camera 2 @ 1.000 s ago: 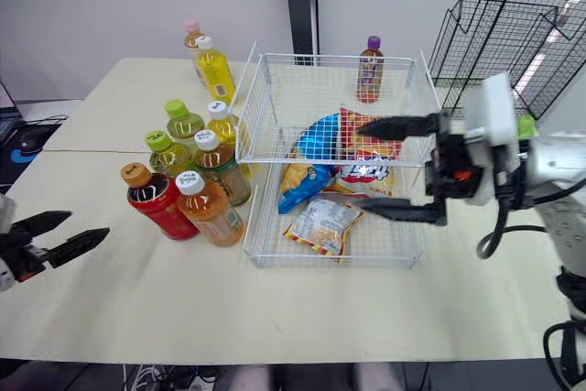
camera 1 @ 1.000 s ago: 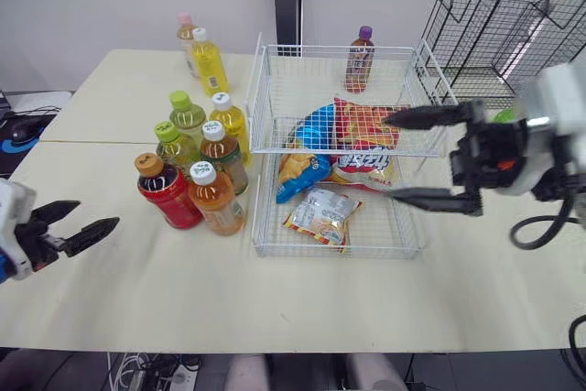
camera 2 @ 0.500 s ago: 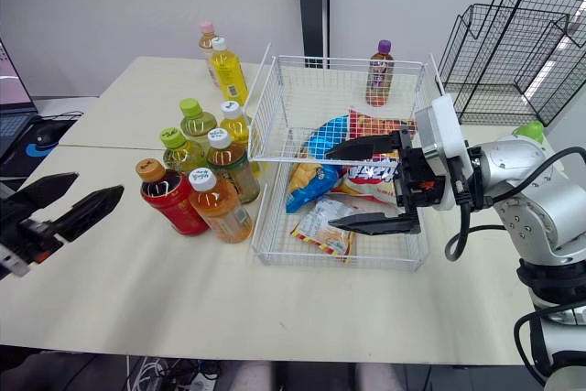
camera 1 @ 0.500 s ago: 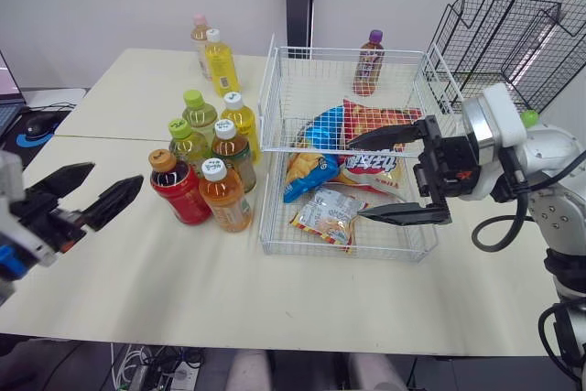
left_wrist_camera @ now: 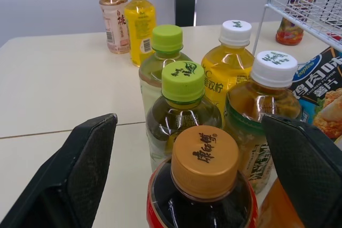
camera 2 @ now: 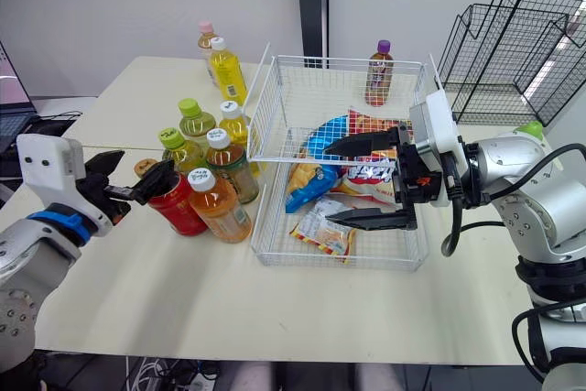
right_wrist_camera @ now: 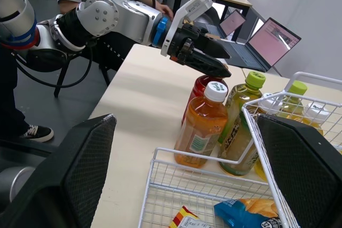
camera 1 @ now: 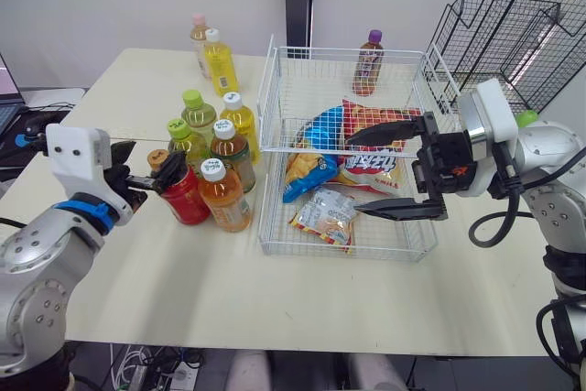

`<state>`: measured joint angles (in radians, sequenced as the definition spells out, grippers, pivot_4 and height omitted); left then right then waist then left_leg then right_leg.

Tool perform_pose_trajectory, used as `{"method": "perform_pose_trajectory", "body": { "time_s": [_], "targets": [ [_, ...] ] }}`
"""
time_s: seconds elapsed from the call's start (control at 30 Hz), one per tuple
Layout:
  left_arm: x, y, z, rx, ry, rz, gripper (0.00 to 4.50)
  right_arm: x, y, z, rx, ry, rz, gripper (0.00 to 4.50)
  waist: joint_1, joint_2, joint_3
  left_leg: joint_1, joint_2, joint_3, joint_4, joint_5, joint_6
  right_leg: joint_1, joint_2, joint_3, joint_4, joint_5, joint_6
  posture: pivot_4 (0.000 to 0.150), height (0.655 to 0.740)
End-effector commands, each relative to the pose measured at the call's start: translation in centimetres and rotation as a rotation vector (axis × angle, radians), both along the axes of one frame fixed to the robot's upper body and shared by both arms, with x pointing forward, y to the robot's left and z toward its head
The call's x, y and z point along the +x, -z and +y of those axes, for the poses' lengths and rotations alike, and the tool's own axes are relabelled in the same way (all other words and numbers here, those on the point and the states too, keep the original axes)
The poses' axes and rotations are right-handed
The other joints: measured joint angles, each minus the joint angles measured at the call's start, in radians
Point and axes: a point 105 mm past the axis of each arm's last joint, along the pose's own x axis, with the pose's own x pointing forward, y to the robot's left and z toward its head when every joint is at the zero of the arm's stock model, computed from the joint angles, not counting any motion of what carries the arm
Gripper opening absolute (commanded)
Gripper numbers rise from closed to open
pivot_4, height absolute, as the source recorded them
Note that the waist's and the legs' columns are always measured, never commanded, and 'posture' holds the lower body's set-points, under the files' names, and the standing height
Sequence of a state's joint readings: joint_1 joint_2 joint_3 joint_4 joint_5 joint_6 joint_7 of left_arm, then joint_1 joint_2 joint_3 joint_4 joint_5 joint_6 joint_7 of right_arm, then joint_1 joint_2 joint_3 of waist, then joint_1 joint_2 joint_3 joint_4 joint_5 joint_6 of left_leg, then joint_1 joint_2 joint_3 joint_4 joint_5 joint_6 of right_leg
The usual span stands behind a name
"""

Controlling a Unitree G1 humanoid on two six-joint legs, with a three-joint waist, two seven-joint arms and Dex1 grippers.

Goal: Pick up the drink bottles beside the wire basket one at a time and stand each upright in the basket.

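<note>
Drink bottles (camera 1: pixel 231 160) stand upright on the bench (camera 1: pixel 183 290), crowded just beside the wire basket (camera 1: pixel 268 89), along its left wall. Nearest the basket's front left corner is an orange bottle (camera 1: pixel 222 200) with a white cap. A red bottle (camera 1: pixel 186 203) with a brown cap stands against it on the side away from the basket. Behind these two, along the same wall, stand a tea bottle (camera 1: pixel 223 130) and a yellow bottle (camera 1: pixel 243 121), both with white caps. Two green-capped bottles (left_wrist_camera: pixel 183 81) stand on their outer side. Farther back, off the basket's far left corner, a second yellow bottle (camera 1: pixel 218 59) and a pink-capped bottle (camera 1: pixel 198 36) stand together. A purple-capped bottle (camera 1: pixel 367 63) stands at the basket's far wall; I cannot tell whether it is inside the basket or just behind it.

My left claw (camera 2: pixel 146 162) is at the top of the red bottle, spread wide. The brown cap sits between its two fingers and neither finger seems to touch it, so I am gripping nothing.

My right claw (camera 1: pixel 352 176) hangs over the right half of the basket, gaping wide and empty. Under it, snack bags are in the basket: a blue bag (camera 1: pixel 307 169) and a red bag (camera 1: pixel 371 130) leaning at the back, and a small packet (camera 1: pixel 322 215) lying flat. Black wire racks (camera 1: pixel 513 16) stand beyond the basket's far right corner.
</note>
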<state>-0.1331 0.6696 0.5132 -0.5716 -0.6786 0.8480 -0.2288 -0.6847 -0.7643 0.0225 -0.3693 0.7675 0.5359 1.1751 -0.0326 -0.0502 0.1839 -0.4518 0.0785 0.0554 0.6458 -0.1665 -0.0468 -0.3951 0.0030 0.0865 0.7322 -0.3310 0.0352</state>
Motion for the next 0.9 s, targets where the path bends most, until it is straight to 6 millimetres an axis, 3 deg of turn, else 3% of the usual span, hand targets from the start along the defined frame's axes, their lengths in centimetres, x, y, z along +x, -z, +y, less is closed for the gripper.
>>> {"method": "perform_pose_trajectory", "body": {
  "time_s": [0.03,0.17,0.53,0.77,0.87,0.9],
  "targets": [
    [0.3,-0.7,-0.5,0.032,0.007,-0.039,4.47,-0.4,-0.9,-0.3,0.01,0.01,-0.045,4.5,0.0,0.0,0.0,0.0,0.0,0.0,0.0,0.0,0.0,0.0,0.0,0.0,0.0,0.0,0.0,0.15,0.6907],
    [0.5,-0.5,-0.5,0.036,0.0,-0.039,4.3,-0.4,-0.8,-0.5,0.007,0.017,-0.044,4.5,0.0,0.0,0.0,0.0,0.0,0.0,0.0,0.0,0.0,0.0,0.0,0.0,0.0,0.0,0.0,0.15,0.6907],
    [0.3,0.6,-0.8,0.027,0.004,-0.015,1.35,-0.4,-0.6,-0.7,0.01,0.023,-0.053,4.5,0.0,0.0,0.0,0.0,0.0,-0.001,0.0,0.0,0.0,0.0,0.0,0.0,0.0,0.0,0.0,0.15,0.6907],
    [-0.2,0.1,-0.2,0.023,0.015,-0.028,1.35,-0.6,-0.8,-0.8,0.017,0.029,-0.065,4.5,0.0,0.0,0.0,0.0,0.0,0.0,0.0,0.0,0.0,0.0,0.0,0.0,0.0,0.0,0.0,0.15,0.6907],
    [-0.9,-1.6,0.0,0.044,0.103,-0.048,1.35,-0.6,-1.2,-1.0,0.025,0.039,-0.081,4.5,-0.001,-0.001,0.001,0.0,0.0,0.0,0.0,0.0,0.0,0.0,0.0,0.0,-0.001,0.0,0.0,0.15,0.6907],
    [-1.2,-3.0,0.5,0.054,0.135,-0.059,1.35,-0.5,-1.3,-1.2,0.023,0.055,-0.087,4.5,-0.001,-0.002,0.002,0.0,0.001,0.0,0.0,0.0,0.0,0.0,0.0,0.0,-0.001,0.0,0.0,0.15,0.6907]
  ]
}}
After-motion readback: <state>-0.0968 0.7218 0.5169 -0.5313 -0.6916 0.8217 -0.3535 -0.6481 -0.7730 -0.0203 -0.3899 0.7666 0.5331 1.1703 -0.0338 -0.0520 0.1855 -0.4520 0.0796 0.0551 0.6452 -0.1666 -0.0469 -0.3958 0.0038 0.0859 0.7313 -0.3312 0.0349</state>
